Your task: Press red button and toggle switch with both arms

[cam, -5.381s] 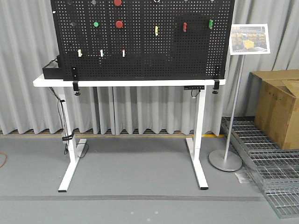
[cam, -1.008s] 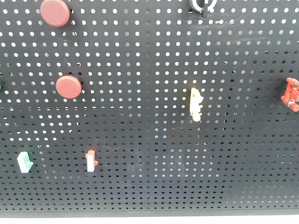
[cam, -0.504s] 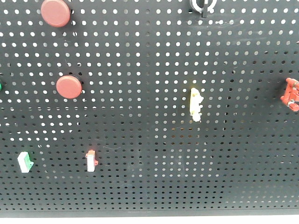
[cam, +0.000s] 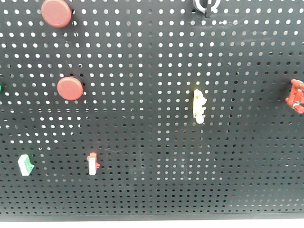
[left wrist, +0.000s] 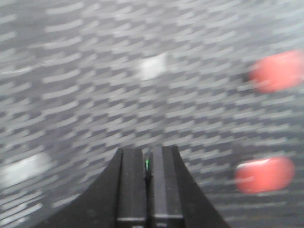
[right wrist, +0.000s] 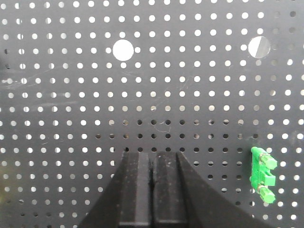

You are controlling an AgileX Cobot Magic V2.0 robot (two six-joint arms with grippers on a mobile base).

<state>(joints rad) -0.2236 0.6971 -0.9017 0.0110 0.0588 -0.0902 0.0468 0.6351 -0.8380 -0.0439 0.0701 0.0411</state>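
Closing in is finished: front view, far back five seconds ago, now sits steady | round matte red push button (cam: 56, 13) upper left, silver-white ring toggle switch with black lever (cam: 205, 5) at top edge, neither reached | my left hand (left wrist: 147, 159) fingers together, view smeared, likely moving | my right hand (right wrist: 153, 161) fingers together, facing black perforated pegboard (right wrist: 71, 129) near green plastic clip (right wrist: 262, 174) | room hidden

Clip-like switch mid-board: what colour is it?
The clip-like switch is pale yellow, best seen in the front-facing view.
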